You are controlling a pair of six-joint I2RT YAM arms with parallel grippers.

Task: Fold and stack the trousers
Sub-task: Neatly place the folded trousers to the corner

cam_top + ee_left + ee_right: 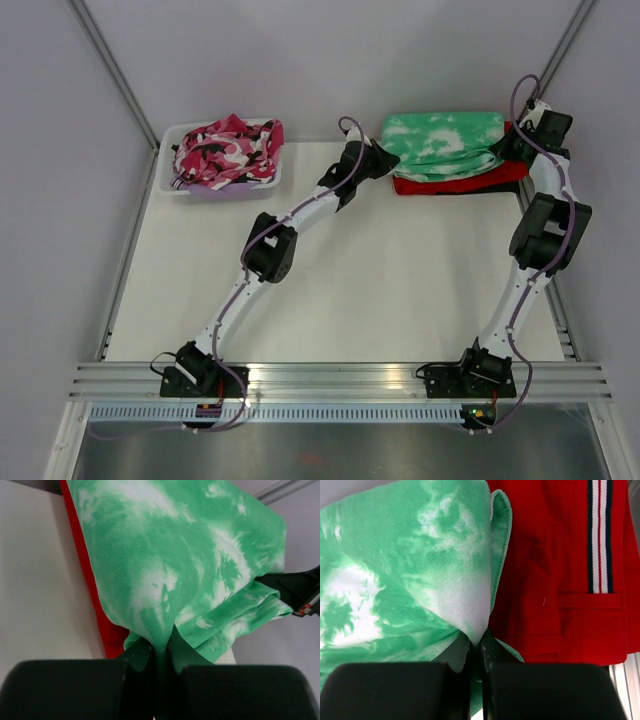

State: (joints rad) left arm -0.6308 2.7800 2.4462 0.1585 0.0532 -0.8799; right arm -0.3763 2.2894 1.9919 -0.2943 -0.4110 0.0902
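Lying folded at the far right of the bench (400, 290), the trousers (445, 140) cover red trousers (455, 184), of which only the near edge and the right end show from above. The left hand (159, 649) is clamped on the green pair's left end and the right hand (476, 647) on its right end. Their tips are hard to make out among the folds.

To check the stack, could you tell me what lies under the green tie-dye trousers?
Red trousers with a striped side lie under the green trousers; much of them is covered.
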